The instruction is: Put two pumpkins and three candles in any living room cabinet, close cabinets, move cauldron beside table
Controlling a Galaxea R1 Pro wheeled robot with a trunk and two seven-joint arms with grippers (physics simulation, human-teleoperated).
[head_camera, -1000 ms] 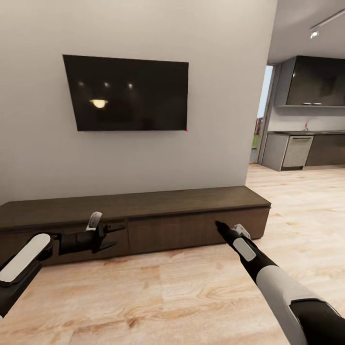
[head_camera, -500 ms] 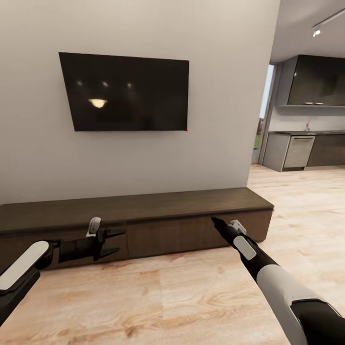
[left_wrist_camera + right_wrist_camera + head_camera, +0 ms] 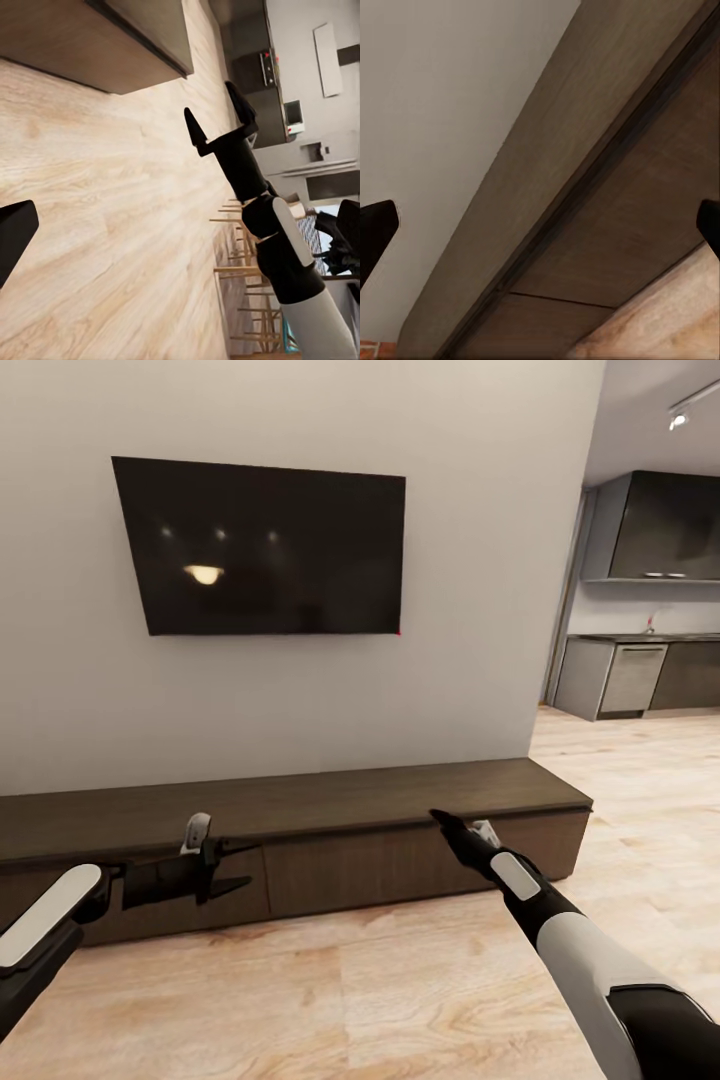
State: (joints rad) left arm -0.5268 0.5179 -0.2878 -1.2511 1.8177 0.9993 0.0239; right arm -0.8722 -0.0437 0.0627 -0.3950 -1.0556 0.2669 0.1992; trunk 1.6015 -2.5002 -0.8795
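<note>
Two empty grippers, left [image 3: 235, 866] and right [image 3: 447, 824], jaws spread, before shut cabinet [image 3: 330, 815] at lower centre; likely everything left to do.

One cabinet [image 3: 330, 815], one television [image 3: 265, 550], two pincers, left [image 3: 238, 865], right [image 3: 437, 818]

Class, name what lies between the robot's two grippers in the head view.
Only closed drawer fronts of the cabinet, between the left gripper and right gripper; head view.
</note>
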